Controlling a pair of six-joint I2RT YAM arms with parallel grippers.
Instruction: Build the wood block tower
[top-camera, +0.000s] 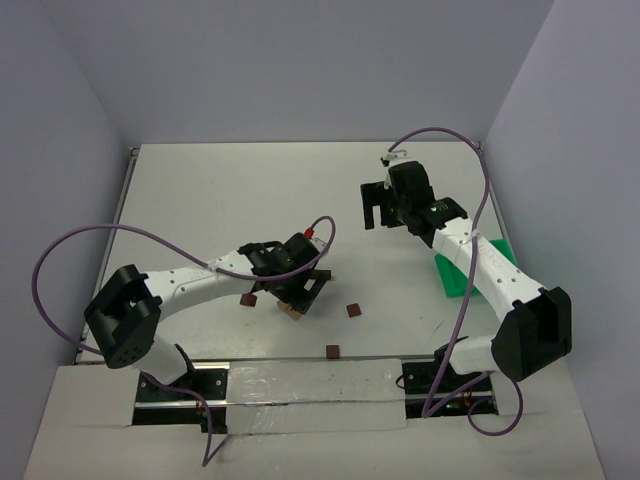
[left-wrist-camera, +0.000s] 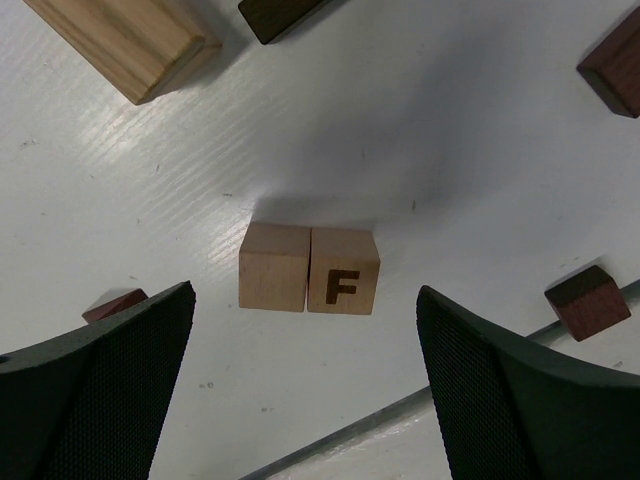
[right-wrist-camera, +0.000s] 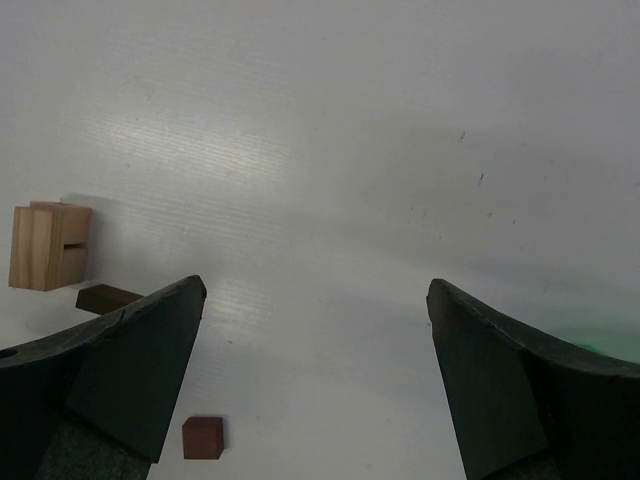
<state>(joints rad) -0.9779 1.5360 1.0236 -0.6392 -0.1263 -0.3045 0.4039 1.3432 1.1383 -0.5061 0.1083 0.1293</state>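
Note:
Two light tan cubes lie side by side on the white table, a plain one (left-wrist-camera: 274, 267) and one marked F (left-wrist-camera: 343, 271). They show as a small tan patch (top-camera: 292, 310) in the top view. My left gripper (left-wrist-camera: 305, 293) is open and empty just above and in front of them, its fingers (left-wrist-camera: 110, 390) wide to either side. A long tan brick (left-wrist-camera: 120, 35) and a dark block (left-wrist-camera: 275, 12) lie beyond. My right gripper (right-wrist-camera: 315, 287) is open and empty, raised over bare table at the far right (top-camera: 385, 205). The long tan brick rests on other blocks.
Dark brown cubes (top-camera: 248, 299) lie loose around the left gripper, (top-camera: 353, 310), (top-camera: 332, 351), also in the left wrist view (left-wrist-camera: 588, 302), (left-wrist-camera: 615, 70), (left-wrist-camera: 112, 304). A green bin (top-camera: 470, 270) sits under the right forearm. The table's near edge strip (left-wrist-camera: 400, 410) runs close by.

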